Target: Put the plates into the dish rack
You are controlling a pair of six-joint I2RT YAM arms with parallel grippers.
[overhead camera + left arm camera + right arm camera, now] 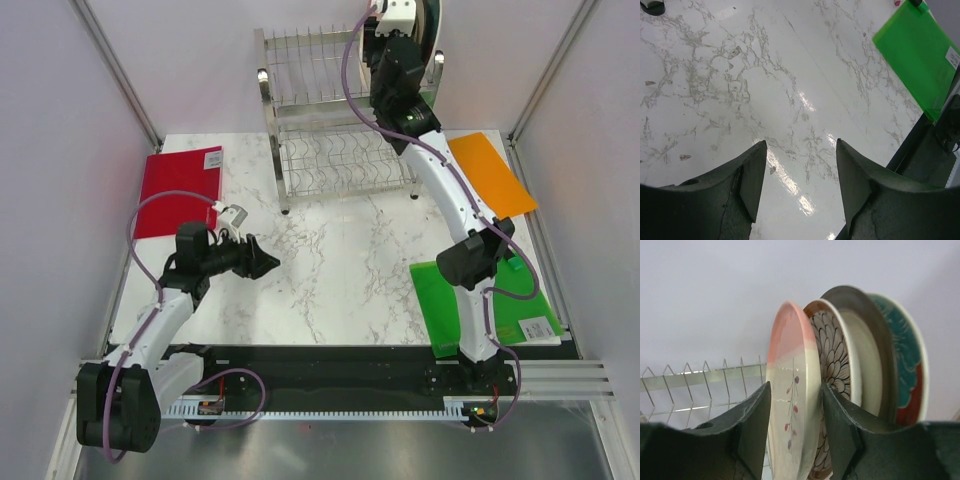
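The dish rack [310, 70] stands at the back of the table; its upper wire shelf also shows in the right wrist view [705, 375]. At its right end several plates stand on edge: the pink-and-cream plate [792, 365], the brown petal plate [832, 350], the silvery metal plate [880, 335] and the red plate with teal flower [905, 340]. My right gripper [796, 390] is up at the rack's top right [405, 25], its fingers opening on either face of the pink-and-cream plate. My left gripper [270, 262] is open and empty, low over the marble table [800, 150].
A red board [180, 190] lies at the left, an orange board [490, 172] at the right by the rack, and a green board [480, 300] at the near right, also in the left wrist view [915, 55]. The rack's lower wavy shelf [340, 165] holds nothing.
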